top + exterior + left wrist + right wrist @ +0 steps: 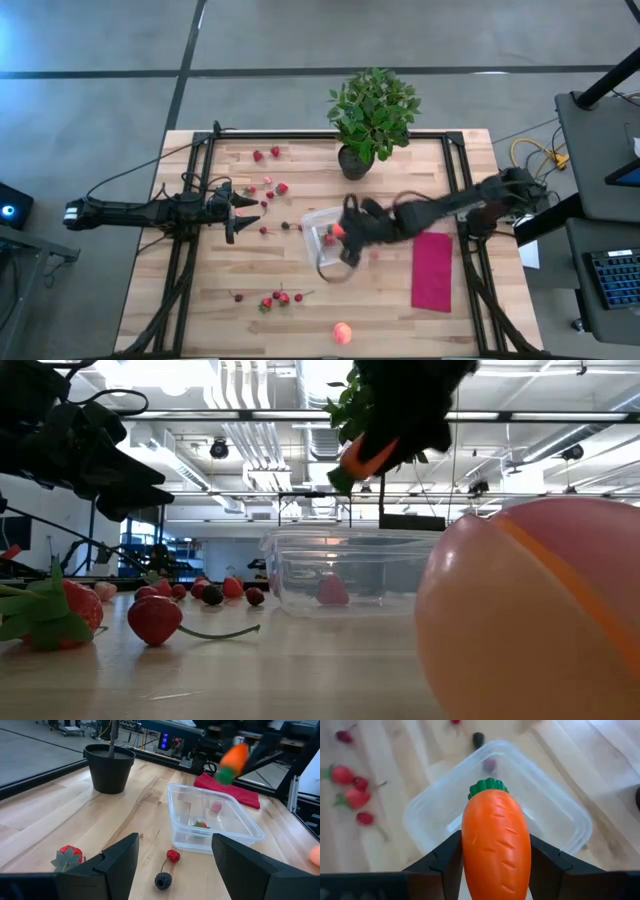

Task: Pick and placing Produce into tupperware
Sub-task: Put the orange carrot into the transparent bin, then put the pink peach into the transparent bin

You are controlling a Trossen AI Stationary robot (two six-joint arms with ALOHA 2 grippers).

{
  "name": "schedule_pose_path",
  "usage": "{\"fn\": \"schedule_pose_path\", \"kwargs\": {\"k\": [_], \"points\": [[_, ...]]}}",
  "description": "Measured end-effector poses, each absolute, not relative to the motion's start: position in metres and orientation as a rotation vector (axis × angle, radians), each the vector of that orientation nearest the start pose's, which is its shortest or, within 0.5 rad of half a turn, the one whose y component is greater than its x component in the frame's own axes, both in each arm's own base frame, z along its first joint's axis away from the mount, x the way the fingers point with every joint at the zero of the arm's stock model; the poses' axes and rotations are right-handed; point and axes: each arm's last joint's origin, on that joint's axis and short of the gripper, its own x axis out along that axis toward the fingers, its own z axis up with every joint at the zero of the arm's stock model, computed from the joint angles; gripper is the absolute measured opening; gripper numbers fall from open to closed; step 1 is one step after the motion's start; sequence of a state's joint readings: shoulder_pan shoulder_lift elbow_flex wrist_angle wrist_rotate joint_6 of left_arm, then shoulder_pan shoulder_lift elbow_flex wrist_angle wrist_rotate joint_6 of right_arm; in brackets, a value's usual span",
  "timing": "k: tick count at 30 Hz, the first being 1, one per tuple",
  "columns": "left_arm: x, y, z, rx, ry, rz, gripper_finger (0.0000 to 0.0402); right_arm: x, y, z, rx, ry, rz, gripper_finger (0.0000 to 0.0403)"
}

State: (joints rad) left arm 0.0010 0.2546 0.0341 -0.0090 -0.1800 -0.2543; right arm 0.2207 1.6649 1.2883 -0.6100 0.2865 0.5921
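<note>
The clear tupperware (322, 238) (350, 565) (212, 820) (495, 815) stands mid-table with one or two small red pieces inside it. My right gripper (345, 240) (495, 862) hangs over it, shut on the orange carrot (365, 458) (233, 760). My left gripper (235, 210) (175, 842) is open, left of the container, and touches nothing. Strawberries (280, 298) (155, 618) lie scattered on the wood. The round peach-orange fruit (343, 333) (540, 610) rests near the table's near edge. My right gripper pinches the carrot's orange body (470, 855) between its two fingers, one on each side. The fingers (445, 862) come from above, slanting in from the table's right. The carrot is lifted clear over the tupperware, tilted, with its green end (487, 787) pointing away from the gripper and down.
A potted plant (372, 115) (110, 767) stands at the far edge behind the container. A red cloth (432, 270) (230, 792) lies to its right. A dark berry (162, 880) and a small red one (173, 855) lie between my left gripper and the tupperware. Black rails (190, 250) border the table.
</note>
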Motion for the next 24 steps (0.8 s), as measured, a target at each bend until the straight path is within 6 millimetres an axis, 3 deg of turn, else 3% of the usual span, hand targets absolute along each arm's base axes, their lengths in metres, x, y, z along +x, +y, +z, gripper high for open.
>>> {"fn": "schedule_pose_path", "kwargs": {"k": [5,12,18,24], "points": [[0.110,0.005,0.153,-0.232,0.202,0.207,0.0238,0.368,0.041,0.231,0.437,1.002,-0.260,0.0176],[0.110,0.005,0.153,-0.232,0.204,0.208,0.0238,0.384,0.034,0.206,0.533,1.179,-0.281,0.0207],[0.110,0.005,0.153,-0.232,0.205,0.208,0.0238,0.384,0.041,0.207,0.538,1.258,-0.319,0.0243],[0.110,0.005,0.153,-0.232,0.202,0.208,0.0238,0.369,0.060,0.226,0.522,1.244,-0.402,0.0264]]}}
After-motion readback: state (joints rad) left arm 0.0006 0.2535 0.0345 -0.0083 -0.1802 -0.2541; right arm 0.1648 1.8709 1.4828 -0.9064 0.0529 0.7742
